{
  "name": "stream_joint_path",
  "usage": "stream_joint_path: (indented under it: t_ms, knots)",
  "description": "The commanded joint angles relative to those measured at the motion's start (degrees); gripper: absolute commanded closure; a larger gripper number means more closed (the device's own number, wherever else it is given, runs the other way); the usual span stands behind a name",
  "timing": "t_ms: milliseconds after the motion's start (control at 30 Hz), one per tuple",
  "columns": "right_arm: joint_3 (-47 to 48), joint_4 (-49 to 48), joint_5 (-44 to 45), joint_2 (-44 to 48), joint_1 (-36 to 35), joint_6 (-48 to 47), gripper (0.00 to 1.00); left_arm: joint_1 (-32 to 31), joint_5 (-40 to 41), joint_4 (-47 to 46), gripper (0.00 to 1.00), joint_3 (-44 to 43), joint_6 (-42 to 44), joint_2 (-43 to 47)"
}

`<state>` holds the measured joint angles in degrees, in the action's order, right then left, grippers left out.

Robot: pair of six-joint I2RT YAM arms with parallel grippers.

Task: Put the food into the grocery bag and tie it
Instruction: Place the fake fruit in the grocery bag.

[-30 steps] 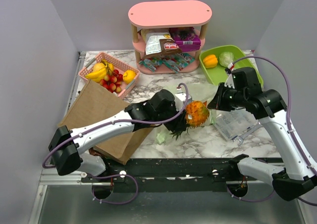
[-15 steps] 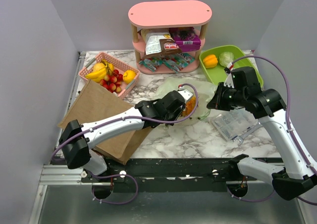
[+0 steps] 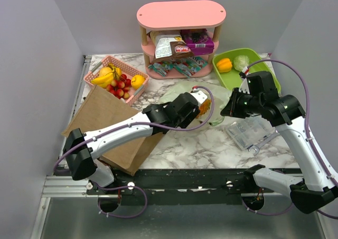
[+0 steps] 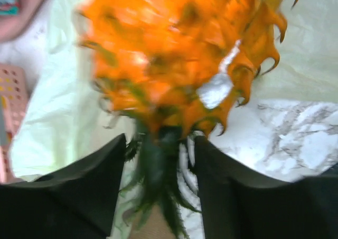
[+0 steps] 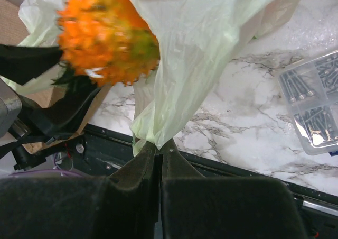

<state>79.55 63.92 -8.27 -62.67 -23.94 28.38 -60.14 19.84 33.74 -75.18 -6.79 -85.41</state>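
Here the orange fruit (image 4: 169, 54), being let go by the left gripper (image 4: 158, 144), is aimed into the grocery bag (image 5: 200, 48), pinched by the right gripper (image 5: 160, 144).

pineapple (image 4: 169, 59) is bright orange with dark green leaves; plastic bag (image 5: 206, 48) is pale see-through green; table (image 3: 211, 149) is white marble with grey veins; shelf (image 3: 181, 14) pink; tray (image 3: 231, 79) lime green; paper bag (image 3: 103, 120) plain brown

Top camera looks down from the near edge; both close wrist cameras share the spiky orange fruit (image 5: 105, 38)
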Motion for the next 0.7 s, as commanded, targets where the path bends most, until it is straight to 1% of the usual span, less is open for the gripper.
stream_joint_path:
  t_ms: [0,67,100,300,433,567,667]
  knots:
    - [-0.30,-0.18,-0.66,0.36,-0.27,-0.82,0.99,-0.59,3.39,3.19,0.36,-4.60,2.39,-1.30]
    - [-0.27,-0.25,-0.61,0.36,-0.24,-0.80,0.99,-0.66,3.71,3.25,0.30,-5.18,2.53,-1.13]
    - [-0.27,-0.37,-0.65,0.28,-0.30,-0.72,0.99,-0.66,4.08,3.48,0.29,-5.51,2.52,-1.11]
    - [-0.47,-0.22,-0.55,0.28,-0.19,-0.83,0.99,-0.75,6.37,6.88,0.27,-8.82,2.09,-1.37]
    - [-0.69,-0.33,-0.34,0.36,-0.29,-0.83,0.99,-0.76,8.87,12.89,0.27,-12.53,-0.39,-0.16]
    - [-0.91,-0.51,-0.39,0.35,-0.18,-0.76,0.99,-1.27,9.30,21.79,0.27,-16.32,-4.91,1.86]
    - [-1.19,-0.90,-0.56,0.27,-0.20,-0.66,0.99,-2.29,11.33,26.25,0.27,-17.19,-8.12,4.50]
